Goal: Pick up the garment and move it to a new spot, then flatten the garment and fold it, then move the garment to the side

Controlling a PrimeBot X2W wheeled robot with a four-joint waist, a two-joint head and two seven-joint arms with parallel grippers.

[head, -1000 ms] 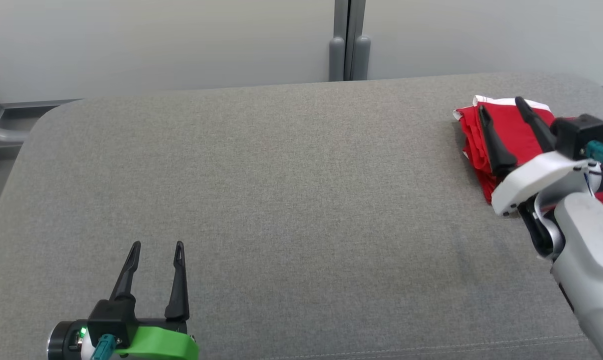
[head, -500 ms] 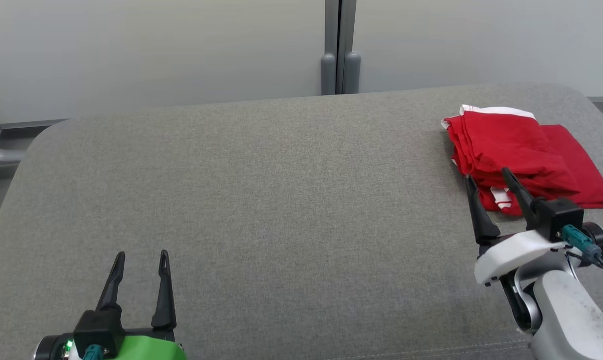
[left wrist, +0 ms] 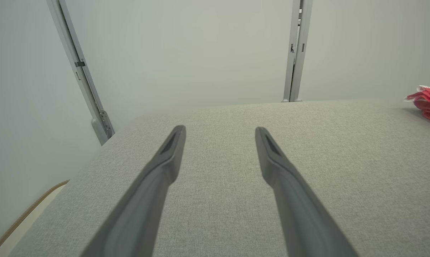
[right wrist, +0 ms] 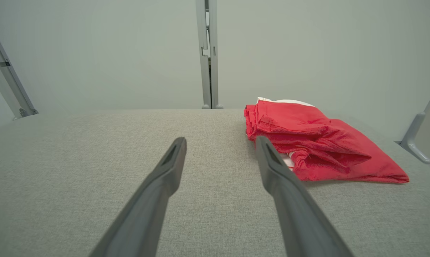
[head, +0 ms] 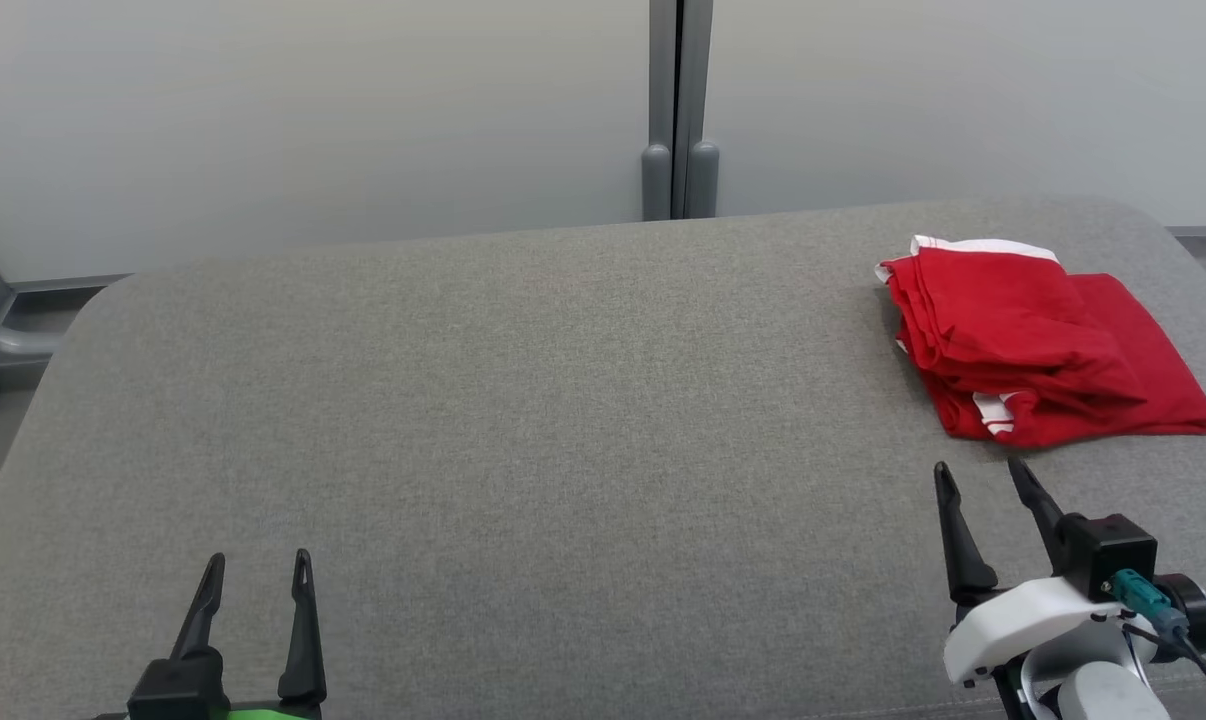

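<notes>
The red garment (head: 1033, 345), edged in white, lies folded in a loose stack at the far right of the grey padded table (head: 563, 400). The right gripper (head: 978, 466) hangs near its front edge, apart from the cloth. Its two fingers are spread wide and empty, with the tips pointing toward the fold. The left gripper (head: 259, 555) is well apart at the near left, over bare grey fabric, its fingers likewise spread wide and gripping nothing. A pale wall with a grey post (head: 679, 110) stands behind the table.
</notes>
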